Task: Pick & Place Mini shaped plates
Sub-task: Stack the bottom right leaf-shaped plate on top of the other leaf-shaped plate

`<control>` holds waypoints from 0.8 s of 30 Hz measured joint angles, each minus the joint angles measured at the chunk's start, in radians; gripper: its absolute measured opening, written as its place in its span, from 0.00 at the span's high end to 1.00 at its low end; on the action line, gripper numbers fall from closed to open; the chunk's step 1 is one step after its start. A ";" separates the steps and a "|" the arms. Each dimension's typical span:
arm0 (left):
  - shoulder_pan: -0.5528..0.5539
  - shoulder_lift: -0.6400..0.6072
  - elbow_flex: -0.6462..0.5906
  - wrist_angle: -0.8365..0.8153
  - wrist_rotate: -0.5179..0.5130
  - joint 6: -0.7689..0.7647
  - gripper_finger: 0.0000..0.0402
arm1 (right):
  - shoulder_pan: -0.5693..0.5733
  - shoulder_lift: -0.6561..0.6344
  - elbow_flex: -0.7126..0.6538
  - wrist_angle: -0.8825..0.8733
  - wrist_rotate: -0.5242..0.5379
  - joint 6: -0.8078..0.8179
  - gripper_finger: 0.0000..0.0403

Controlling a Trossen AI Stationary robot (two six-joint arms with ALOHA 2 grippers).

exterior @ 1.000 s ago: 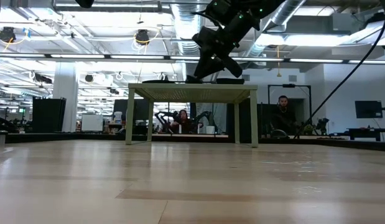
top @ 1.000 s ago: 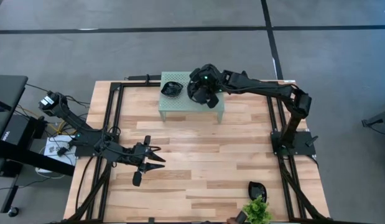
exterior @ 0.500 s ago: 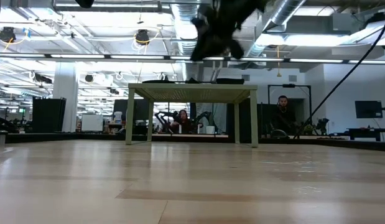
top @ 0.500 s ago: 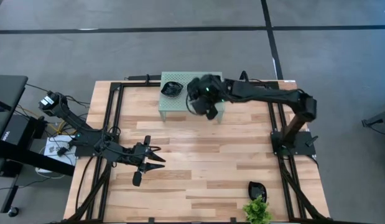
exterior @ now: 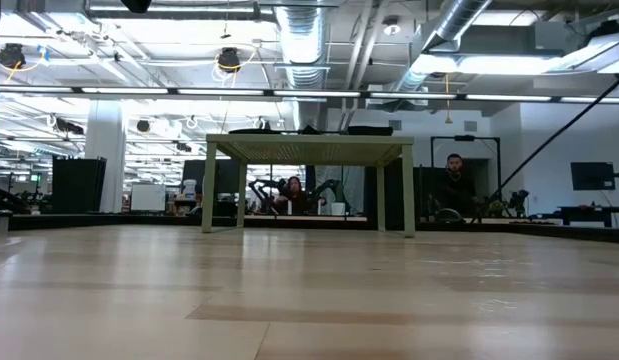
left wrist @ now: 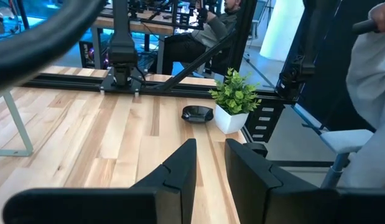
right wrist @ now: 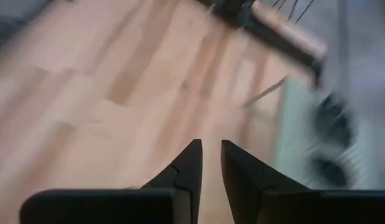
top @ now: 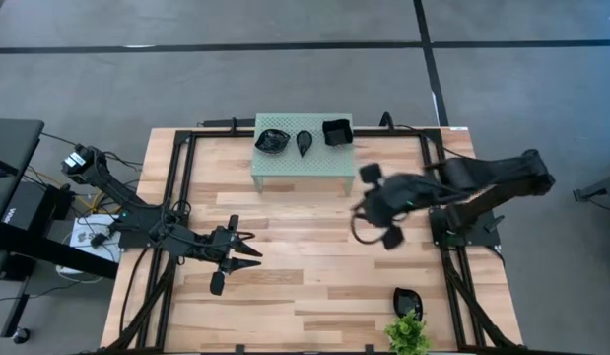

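Three glossy black mini plates rest on the pale green stand (top: pixel 303 166): a rounded one (top: pixel 271 140), a teardrop one (top: pixel 305 142) and a square one (top: pixel 336 131). In the low view they show as low dark shapes (exterior: pixel 309 128) on the stand top (exterior: pixel 307 146). A fourth plate (top: pixel 407 299) lies flat on the table near its near right corner, also in the left wrist view (left wrist: pixel 198 113). My right gripper (top: pixel 375 209) (right wrist: pixel 209 152) hangs over bare wood right of the stand, fingers slightly apart and empty. My left gripper (top: pixel 253 247) (left wrist: pixel 209 155) waits near the left side, slightly open and empty.
A small green plant (top: pixel 408 333) (left wrist: pixel 236 93) in a white pot stands at the near right edge beside the fourth plate. Black frame rails (top: pixel 186 187) run along both table sides. Bare wood lies between the stand and the near edge. People sit in the room beyond (exterior: pixel 454 170).
My right gripper has risen off the right part of the stand top and swung fast toward the table's near right, away from the stand. The teardrop and square plates, hidden under it before, now show resting on the stand. My left arm has kept still.
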 joint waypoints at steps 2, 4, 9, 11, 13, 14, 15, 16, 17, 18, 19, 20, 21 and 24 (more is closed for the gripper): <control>0.000 0.000 0.000 0.003 0.000 -0.001 0.79 | 0.052 -0.027 -0.006 -0.063 0.003 0.157 0.88; 0.000 0.000 0.000 0.004 0.000 -0.003 0.79 | 0.097 -0.053 -0.049 -0.100 0.013 0.285 0.90; 0.000 0.000 0.000 0.006 0.000 -0.003 0.79 | 0.196 -0.100 -0.248 -0.086 0.047 0.602 0.94; 0.000 0.000 0.000 0.006 0.000 -0.003 0.79 | 0.232 -0.102 -0.319 -0.091 0.044 0.731 0.94; 0.000 0.000 0.000 0.007 0.000 -0.003 0.79 | 0.262 -0.102 -0.380 -0.091 0.044 0.848 0.94; 0.000 0.000 0.000 0.007 0.000 -0.003 0.79 | 0.274 -0.101 -0.406 -0.092 0.043 0.901 0.94; 0.000 0.000 0.000 0.007 0.000 -0.003 0.79 | 0.284 -0.099 -0.428 -0.095 0.039 0.953 0.93; 0.000 0.000 0.000 0.007 0.000 -0.003 0.79 | 0.290 -0.099 -0.451 -0.096 0.031 1.003 0.93; 0.000 0.000 0.000 0.007 0.000 -0.003 0.79 | 0.297 -0.099 -0.470 -0.101 0.022 1.049 0.92; 0.000 0.000 0.000 0.007 0.000 -0.003 0.79 | 0.302 -0.099 -0.486 -0.111 0.011 1.083 0.91; 0.000 0.000 0.000 0.007 0.000 -0.003 0.79 | 0.308 -0.099 -0.499 -0.112 0.001 1.103 0.90; 0.000 0.000 0.000 0.007 0.000 -0.003 0.79 | 0.314 -0.099 -0.511 -0.104 -0.009 1.112 0.89; 0.000 0.000 0.000 0.007 0.000 -0.003 0.79 | 0.322 -0.099 -0.524 -0.097 -0.021 1.114 0.88; 0.000 0.000 0.000 0.007 0.000 -0.003 0.79 | 0.354 -0.090 -0.547 -0.051 -0.072 1.155 0.86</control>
